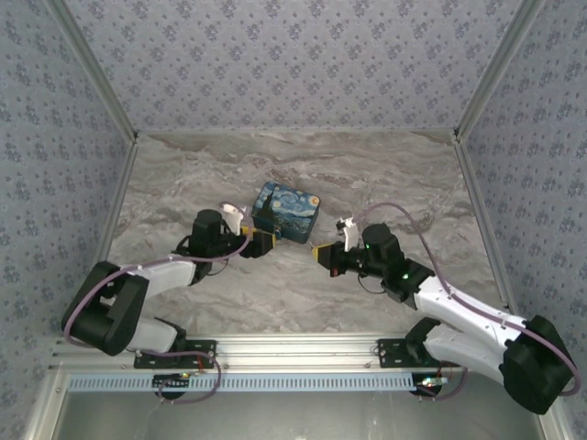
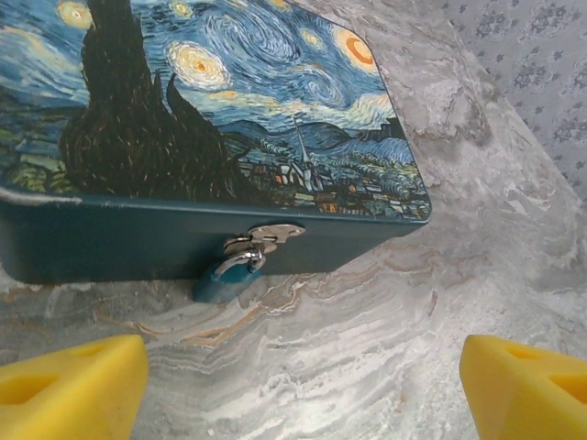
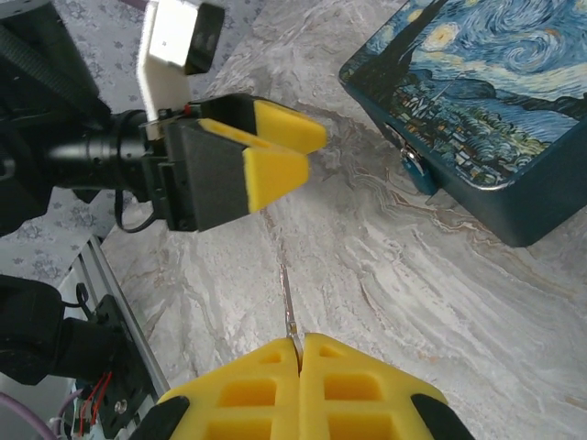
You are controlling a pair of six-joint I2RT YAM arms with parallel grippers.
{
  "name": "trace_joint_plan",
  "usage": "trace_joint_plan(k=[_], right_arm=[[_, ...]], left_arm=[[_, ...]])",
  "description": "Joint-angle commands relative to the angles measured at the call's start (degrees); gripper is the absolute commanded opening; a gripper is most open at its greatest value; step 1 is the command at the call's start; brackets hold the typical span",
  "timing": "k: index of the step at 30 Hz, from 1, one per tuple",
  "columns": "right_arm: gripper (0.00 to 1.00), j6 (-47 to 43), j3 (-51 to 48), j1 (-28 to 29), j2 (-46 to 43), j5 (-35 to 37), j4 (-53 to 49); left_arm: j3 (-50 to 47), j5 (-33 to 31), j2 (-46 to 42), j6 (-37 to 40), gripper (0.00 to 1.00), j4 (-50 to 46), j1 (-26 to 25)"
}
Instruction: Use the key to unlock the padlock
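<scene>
Approach step, I judge: the padlock (image 2: 227, 275) hangs on the box's (image 2: 110, 243) front wall, the right jaws clamp the key (image 3: 288, 307) near the box, and the left jaws stand apart before it, so the next move likely calls for steadying the padlock and aligning the key.

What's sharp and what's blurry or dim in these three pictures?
Left wrist view: the box lid is crisp, the padlock below it is dimmer, the near yellow fingertips are soft. Top view: even light, faint shadows. Right wrist view: the key is a thin pale sliver.
</scene>
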Motion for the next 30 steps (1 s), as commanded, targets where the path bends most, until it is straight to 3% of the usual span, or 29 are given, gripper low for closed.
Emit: trace_joint_plan(k=[1, 16, 30], right_arm=[[0.0, 1.1, -1.3, 0.9, -3.2, 3.6, -0.2], [0.0, 1.5, -2.6, 2.0, -7.7, 7.5, -2.8], [0.0, 0.8, -3.3, 2.0, -9.9, 8.4, -4.3]], left_arm=[[1.7, 2.8, 3.3, 2.0, 0.84, 3.7, -0.6], [4.2, -0.4, 17.5, -1.2, 0.77, 15.8, -2.6], [6.1, -2.2, 21.7, -1.8, 0.69, 16.7, -3.8]])
